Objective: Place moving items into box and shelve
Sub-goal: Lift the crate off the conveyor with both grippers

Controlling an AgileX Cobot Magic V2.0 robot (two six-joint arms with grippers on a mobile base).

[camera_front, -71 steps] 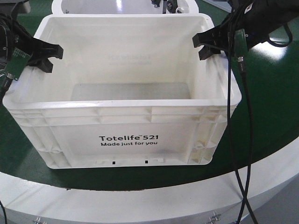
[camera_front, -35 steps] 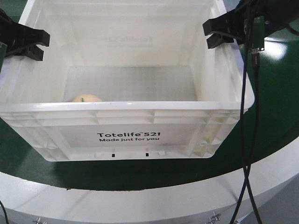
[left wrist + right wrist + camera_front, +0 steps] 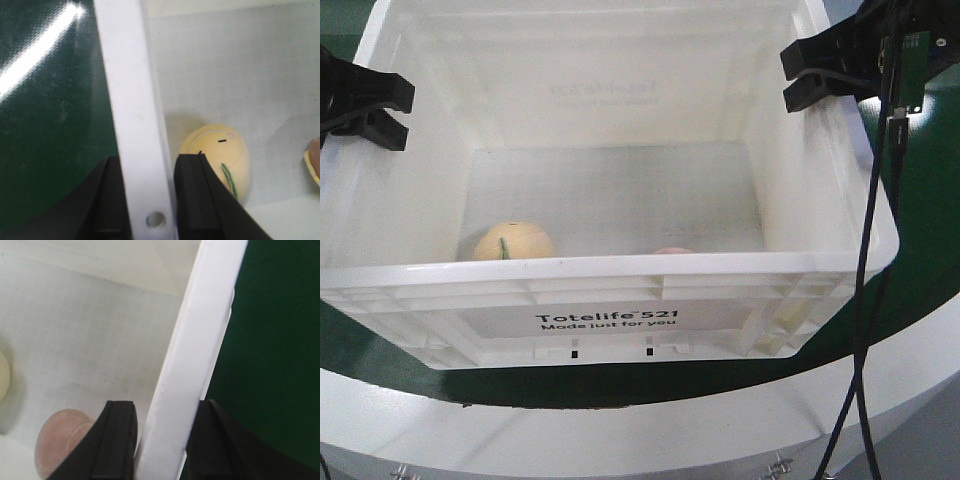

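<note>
Green worktop (image 3: 920, 300) lay below the raised white box (image 3: 620, 265), yellow toy (image 3: 513, 242) and pink toy (image 3: 672, 250) lying inside near its front wall, while left gripper (image 3: 147, 165) and right gripper (image 3: 167, 407) clamped their fingers on its side rims, probably the best holds on stiff, light plastic.

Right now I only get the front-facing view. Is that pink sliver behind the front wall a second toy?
Observer: Yes. The right wrist view shows a rounded pink toy lying on the box floor.
Operator: Do the claws actually grip the box?
Observer: The left wrist view shows the left claw pinching the rim, one finger inside, one outside.
Operator: And the right one?
Observer: The right claw clamps its rim the same way.
</note>
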